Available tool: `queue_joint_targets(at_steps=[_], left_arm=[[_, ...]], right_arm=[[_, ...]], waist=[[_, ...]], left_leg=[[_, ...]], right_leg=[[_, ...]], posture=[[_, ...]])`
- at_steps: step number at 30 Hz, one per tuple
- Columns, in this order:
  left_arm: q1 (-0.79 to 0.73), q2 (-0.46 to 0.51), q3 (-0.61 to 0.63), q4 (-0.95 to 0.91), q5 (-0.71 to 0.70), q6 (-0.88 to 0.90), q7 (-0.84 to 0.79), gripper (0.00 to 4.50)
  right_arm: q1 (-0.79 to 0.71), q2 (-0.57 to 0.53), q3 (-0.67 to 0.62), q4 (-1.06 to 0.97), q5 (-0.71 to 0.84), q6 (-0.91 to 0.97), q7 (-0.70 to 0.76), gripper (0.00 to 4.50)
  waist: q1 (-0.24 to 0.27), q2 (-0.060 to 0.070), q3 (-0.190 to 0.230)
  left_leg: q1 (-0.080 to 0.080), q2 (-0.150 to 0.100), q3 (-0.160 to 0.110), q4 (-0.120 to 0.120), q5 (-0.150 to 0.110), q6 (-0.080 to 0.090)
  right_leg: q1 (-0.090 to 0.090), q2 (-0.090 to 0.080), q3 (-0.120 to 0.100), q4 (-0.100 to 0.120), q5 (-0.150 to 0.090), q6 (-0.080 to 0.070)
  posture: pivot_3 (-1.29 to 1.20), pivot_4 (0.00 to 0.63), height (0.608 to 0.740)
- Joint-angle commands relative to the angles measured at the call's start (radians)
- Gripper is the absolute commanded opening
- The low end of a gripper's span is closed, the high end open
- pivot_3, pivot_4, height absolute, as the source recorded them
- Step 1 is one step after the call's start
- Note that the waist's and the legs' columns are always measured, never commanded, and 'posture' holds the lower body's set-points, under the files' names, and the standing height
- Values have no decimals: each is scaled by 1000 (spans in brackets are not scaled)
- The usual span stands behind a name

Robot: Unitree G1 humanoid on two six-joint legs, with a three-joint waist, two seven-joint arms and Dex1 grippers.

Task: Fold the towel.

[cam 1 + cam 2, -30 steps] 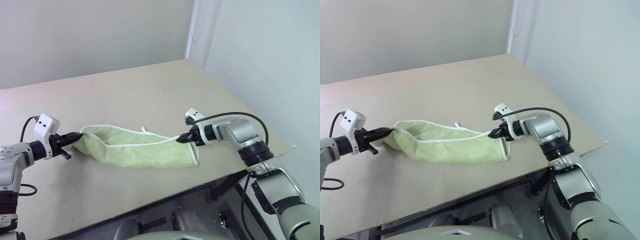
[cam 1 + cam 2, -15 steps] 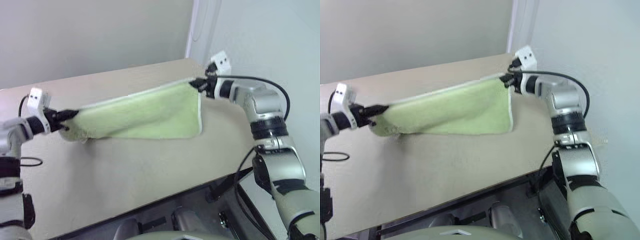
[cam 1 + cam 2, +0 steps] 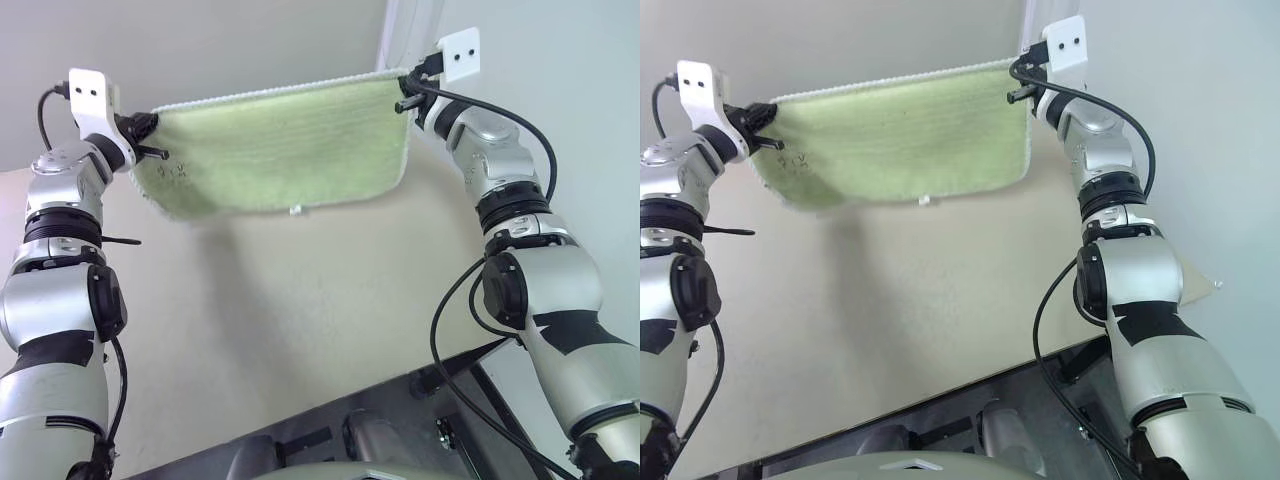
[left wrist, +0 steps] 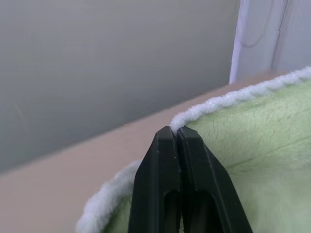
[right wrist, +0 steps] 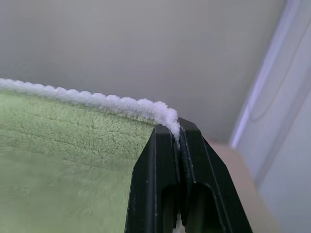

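Left end effector (image 3: 150, 124) and right end effector (image 3: 406, 88) clamp the towel (image 3: 280, 150), stretched sideways between them.

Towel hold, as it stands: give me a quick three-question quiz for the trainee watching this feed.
1. True or false: the towel hangs spread in the air, clear of the table.
2. What does each gripper pinch?
A. the towel's lower edge
B. a top corner at the whitish hem
C. the middle of the cloth
3. Fill in: the left gripper and the right gripper are both ____ on the towel.

Key
1. True: it is stretched between the two raised grippers, lower edge hanging free above the tabletop.
2. B: each wrist view shows black fingers closed on the hem at a corner.
3. shut
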Motion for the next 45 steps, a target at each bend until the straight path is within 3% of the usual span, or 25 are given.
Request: queue_joint_targets(at_steps=[1, 7, 10, 14, 19, 27, 36, 38, 45], left_arm=[[76, 91, -8, -67, 11, -41, -165, 0], [451, 188, 23, -424, -54, 38, -387, 0], [678, 222, 77, -602, -95, 102, -399, 0], [1019, 215, 214, -857, -162, 211, -357, 0], [1230, 220, 287, -1001, -184, 255, -352, 0], [1386, 244, 364, -1147, -230, 325, -399, 0], [1475, 286, 390, -1196, -245, 347, -465, 0], [1463, 296, 376, -1187, -247, 352, -476, 0], [1210, 325, 190, -1014, -203, 318, -517, 0]], right_arm=[[78, -53, -25, -126, 30, -13, 141, 52], [342, -76, 0, -485, 81, 184, 313, 52], [467, -70, -4, -672, 131, 303, 326, 52], [771, -94, 51, -1042, 209, 419, 404, 52], [988, -160, 80, -1247, 245, 461, 460, 52], [1191, -271, 26, -1410, 319, 502, 497, 52], [1323, -370, -18, -1474, 332, 489, 508, 52], [1310, -362, -19, -1465, 335, 490, 497, 52], [1162, -260, 36, -1345, 265, 500, 353, 52]], waist=[[-2, 0, 0], [-4, 1, 0], [1, 1, 0], [6, 0, -2], [29, 1, -1], [29, -2, 0], [30, -3, 0], [29, -4, 1], [28, -4, 1]], left_leg=[[0, 0, 0, 0, 0, 0], [1, 1, 0, 3, 0, 0], [2, 1, -1, 5, 0, 0], [5, 3, -2, 4, 0, 1], [4, 3, -2, 10, 0, 1], [21, 4, 0, 17, -1, 0], [20, 4, 2, 10, -1, 0], [20, 4, 2, 10, -1, 0], [21, 4, 2, 11, -1, 0]], right_leg=[[0, 0, 0, 0, 0, 0], [1, 1, 0, 2, -1, 0], [1, 1, 0, 5, -1, -1], [4, 1, -1, 5, -2, -2], [6, 2, -2, 4, -3, -3], [25, 1, -2, 0, -7, -2], [21, 0, -2, -2, -7, -3], [20, 1, -2, -2, -8, -3], [19, 1, -3, -5, -7, -3]], posture=[[0, 0, 740], [0, 0, 740], [0, 0, 740], [0, 0, 740], [0, 0, 740], [0, 0, 740], [0, 0, 740], [0, 0, 740], [0, 0, 740]])
